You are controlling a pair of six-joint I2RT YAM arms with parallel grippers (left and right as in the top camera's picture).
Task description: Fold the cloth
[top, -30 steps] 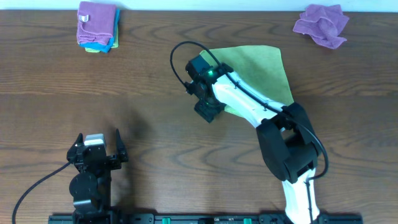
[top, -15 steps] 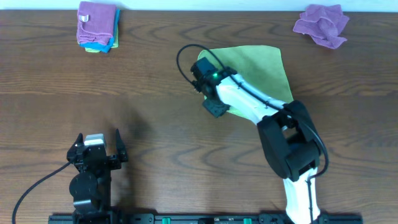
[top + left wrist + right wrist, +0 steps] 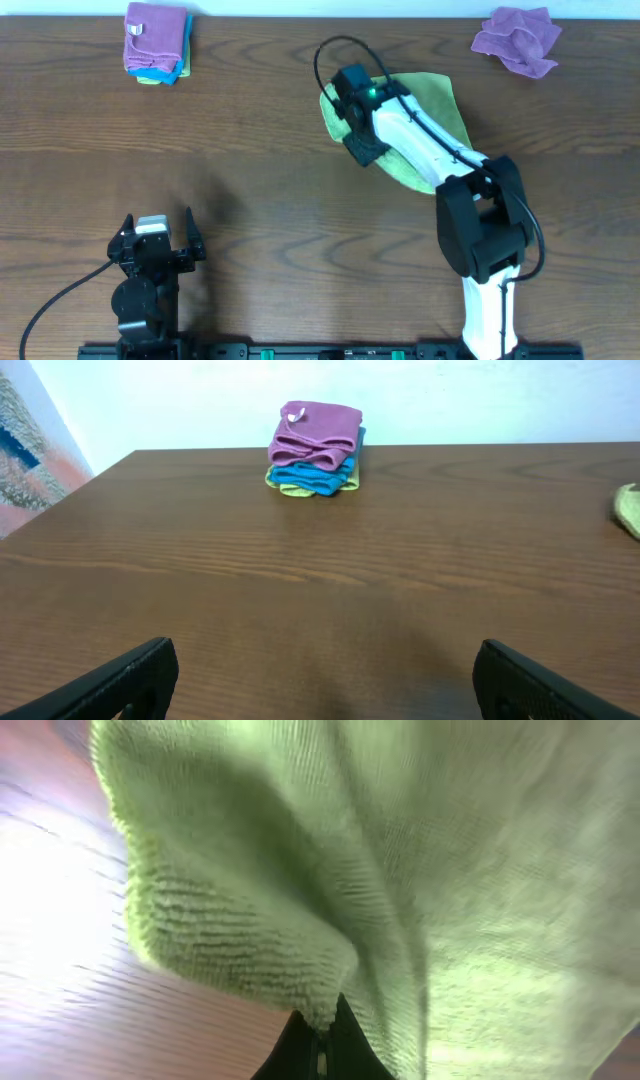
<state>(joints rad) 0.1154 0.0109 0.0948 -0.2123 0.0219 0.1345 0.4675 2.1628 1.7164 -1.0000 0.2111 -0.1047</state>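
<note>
The light green cloth (image 3: 440, 112) lies at the back middle of the table, partly under my right arm. My right gripper (image 3: 362, 150) is shut on the cloth's near left corner and holds it lifted off the wood. In the right wrist view the green cloth (image 3: 400, 870) fills the frame, a fold of it pinched in the right gripper (image 3: 322, 1035). My left gripper (image 3: 158, 240) rests open at the front left, far from the cloth. Its dark fingers (image 3: 110, 685) frame bare wood, and a sliver of the cloth (image 3: 630, 510) shows at the right edge.
A stack of folded purple, blue and yellow cloths (image 3: 156, 42) sits at the back left, the same stack (image 3: 315, 448) visible in the left wrist view. A crumpled purple cloth (image 3: 518, 38) lies at the back right. The table's far edge (image 3: 320, 16) runs behind them.
My right gripper closed on the cloth's near left corner and carried it back and to the right, folding it over. The left arm has not moved.
</note>
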